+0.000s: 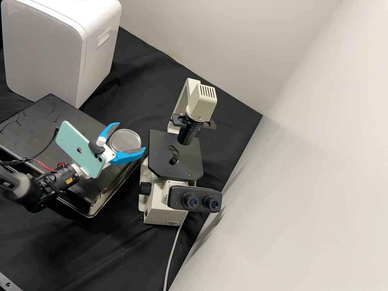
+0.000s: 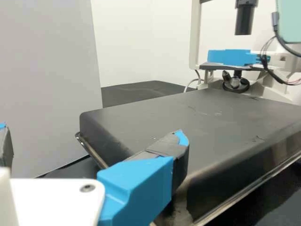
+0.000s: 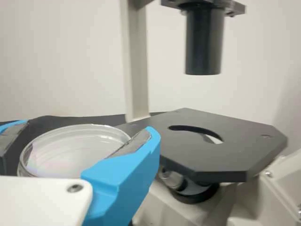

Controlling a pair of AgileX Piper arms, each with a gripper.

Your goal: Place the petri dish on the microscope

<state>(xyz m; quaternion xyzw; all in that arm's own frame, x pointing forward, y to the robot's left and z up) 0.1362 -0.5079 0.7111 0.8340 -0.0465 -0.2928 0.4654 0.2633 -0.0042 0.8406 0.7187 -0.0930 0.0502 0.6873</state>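
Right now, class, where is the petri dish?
In the high view, the petri dish is held between the blue fingers of the right gripper. It is just left of the microscope stage and not yet on it.

A white rounded cabinet point(image 1: 60, 44) stands at the far left of the black surface point(image 1: 101, 250). Nearer lies a dark flat-topped case point(image 1: 32, 129) with a metal rim. A pale wall point(image 1: 323, 161) runs along the right.

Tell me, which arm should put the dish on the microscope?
Right. The right pincer holds the petri dish just beside the microscope stage. The left pincer is open, with the black case between it and the stage.
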